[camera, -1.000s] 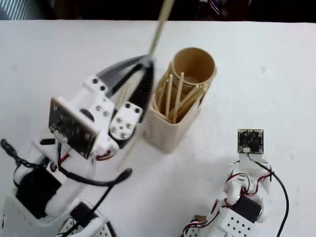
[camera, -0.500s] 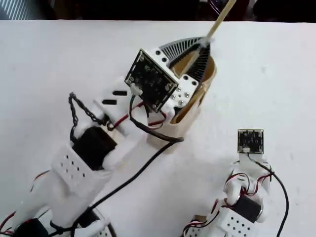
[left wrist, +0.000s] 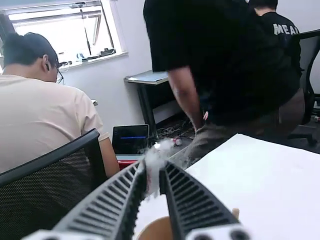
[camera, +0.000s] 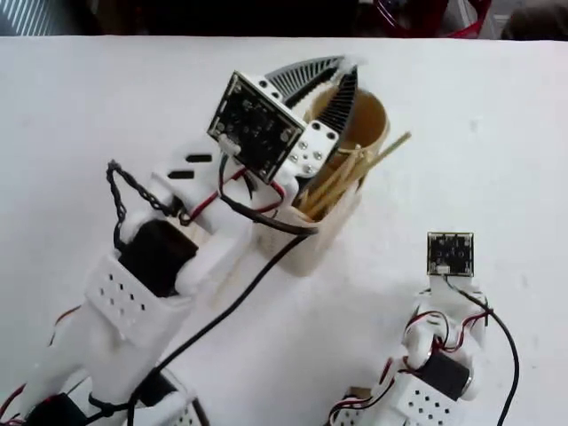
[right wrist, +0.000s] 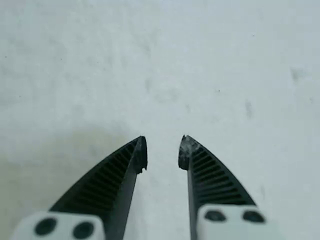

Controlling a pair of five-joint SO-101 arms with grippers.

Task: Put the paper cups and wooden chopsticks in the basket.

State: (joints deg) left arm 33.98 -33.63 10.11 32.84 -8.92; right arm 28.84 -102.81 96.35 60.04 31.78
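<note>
A cream ribbed basket [camera: 300, 241] stands mid-table. In it are a tan paper cup [camera: 371, 117] and several wooden chopsticks [camera: 341, 180]. One chopstick [camera: 397, 142] leans out over the rim to the right. My left gripper [camera: 349, 64] hovers right above the cup's far rim, fingers a narrow gap apart and only white fluff between them. The left wrist view has the same gripper [left wrist: 155, 167] with white fluff at its tips, and the cup's rim [left wrist: 152, 232] just below. My right gripper [right wrist: 162, 151] is open over bare white table.
The right arm [camera: 442, 359] rests at the front right, its camera board [camera: 450, 253] facing up. A black cable [camera: 232, 312] trails from the left arm across the table's front. The table's far edge [camera: 497, 37] runs along the top.
The left arm swung right with a chopstick until its gripper was over the basket, then let go. That chopstick now lies in the basket, leaning right. The right arm kept still.
</note>
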